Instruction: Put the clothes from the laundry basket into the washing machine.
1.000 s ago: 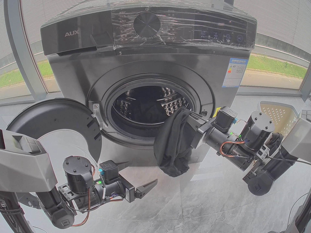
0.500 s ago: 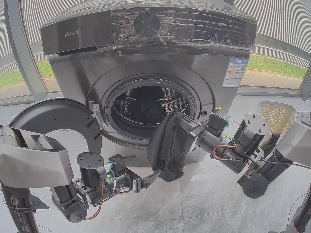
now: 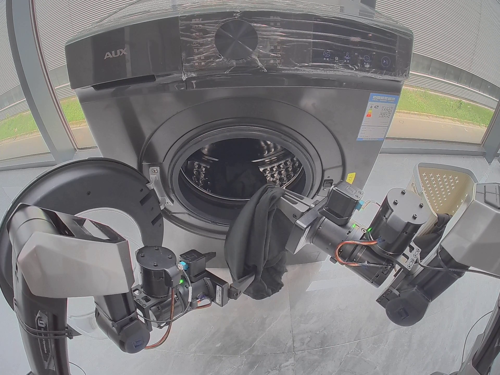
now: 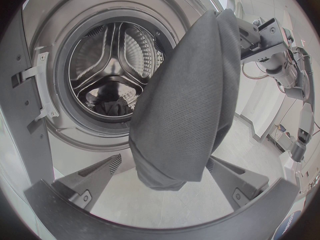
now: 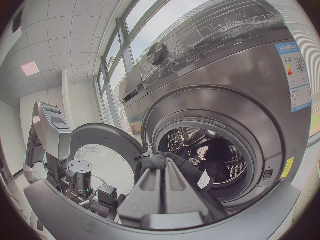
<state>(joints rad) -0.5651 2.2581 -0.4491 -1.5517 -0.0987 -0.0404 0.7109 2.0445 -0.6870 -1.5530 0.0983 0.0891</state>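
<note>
A black garment (image 3: 255, 243) hangs in front of the washing machine's open drum (image 3: 237, 170), just below its rim. My right gripper (image 3: 280, 198) is shut on the garment's top edge (image 5: 155, 160), fingers pressed together. My left gripper (image 3: 235, 267) is low to the left, open, and its fingers (image 4: 100, 170) stand on either side of the garment's hanging lower end (image 4: 186, 117) without closing on it. More dark clothing (image 4: 113, 107) lies at the bottom of the drum. The beige perforated laundry basket (image 3: 448, 183) stands at the far right behind my right arm.
The round machine door (image 3: 88, 199) is swung open to the left, close behind my left arm. Grey tiled floor (image 3: 323, 319) lies below the garment. Window frames and glass stand behind the machine.
My right gripper carried the garment to the left, nearer the middle of the drum opening. My left arm moved right and up until its open fingers reached the garment's lower end.
</note>
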